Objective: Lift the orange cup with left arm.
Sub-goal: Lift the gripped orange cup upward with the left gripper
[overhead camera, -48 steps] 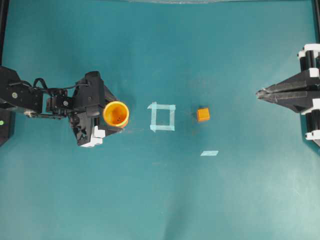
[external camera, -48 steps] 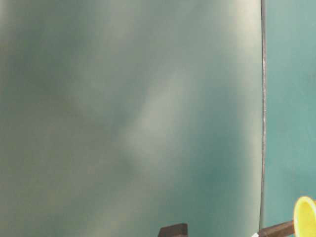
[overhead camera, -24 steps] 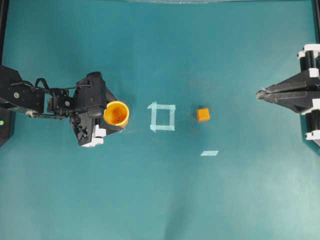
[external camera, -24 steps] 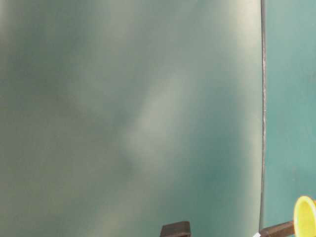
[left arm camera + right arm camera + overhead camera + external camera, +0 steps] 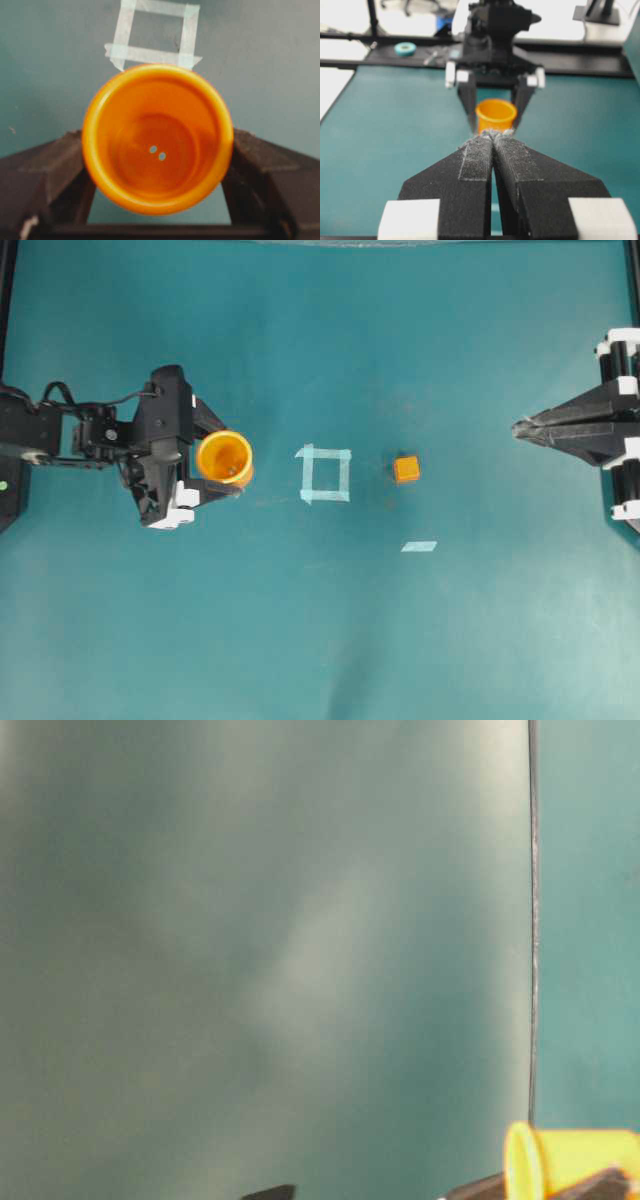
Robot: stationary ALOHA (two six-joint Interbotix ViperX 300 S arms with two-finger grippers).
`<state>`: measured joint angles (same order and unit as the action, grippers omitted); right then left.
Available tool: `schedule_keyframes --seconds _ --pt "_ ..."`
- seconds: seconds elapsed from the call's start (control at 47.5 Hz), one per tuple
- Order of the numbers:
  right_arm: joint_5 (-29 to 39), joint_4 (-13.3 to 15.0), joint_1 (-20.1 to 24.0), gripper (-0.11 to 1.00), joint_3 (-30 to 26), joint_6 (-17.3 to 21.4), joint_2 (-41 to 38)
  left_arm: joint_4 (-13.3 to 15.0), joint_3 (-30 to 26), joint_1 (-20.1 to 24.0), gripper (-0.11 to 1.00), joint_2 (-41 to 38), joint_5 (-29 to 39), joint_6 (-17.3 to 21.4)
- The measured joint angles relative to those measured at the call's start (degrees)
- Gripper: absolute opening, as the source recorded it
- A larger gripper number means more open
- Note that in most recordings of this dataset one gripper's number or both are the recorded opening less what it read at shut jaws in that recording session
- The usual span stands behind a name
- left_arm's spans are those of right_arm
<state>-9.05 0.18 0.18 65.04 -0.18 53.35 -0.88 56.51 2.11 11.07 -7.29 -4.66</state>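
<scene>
Teal worktop fills the overhead view, with black frame bars at its left and right edges. Near the middle lies a square of pale tape, and at its 3 o'clock side sits a small orange cube; a short tape strip is at 5 o'clock from the square.

At 9 o'clock from the square, the left end effector holds the orange cup between its two dark fingers, one on each side of the cup wall, as the left wrist view shows. The jaws stand fairly wide because the cup is wide. The right end effector is parked at the right edge, far from everything, and its foam pads are pressed together with nothing between them.

In my judgement the grasp is done and the lift is under way: from the right wrist view the cup seems to hang a little above the worktop, though I cannot be fully sure of the gap. What seems left is only to raise it clearly higher and keep it steady.

The cup stands upright, with its long axis vertical. Its mouth opens upward toward the overhead camera, so the round bottom with two small holes is visible inside.
</scene>
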Motion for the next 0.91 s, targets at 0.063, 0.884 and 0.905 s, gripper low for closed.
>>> schedule_keyframes --seconds 0.063,0.884,0.905 --pt "0.0 0.0 0.0 0.00 -0.1 0.0 0.0 -0.1 -0.5 0.0 0.69 1.7 1.9 0.0" --pt "0.0 0.0 0.0 0.00 -0.8 -0.4 0.0 -0.1 -8.1 0.5 0.69 13.8 20.3 0.2" --pt "0.0 0.0 0.0 0.00 -0.8 -0.4 0.0 -0.2 -8.2 0.5 0.69 13.8 20.6 0.2"
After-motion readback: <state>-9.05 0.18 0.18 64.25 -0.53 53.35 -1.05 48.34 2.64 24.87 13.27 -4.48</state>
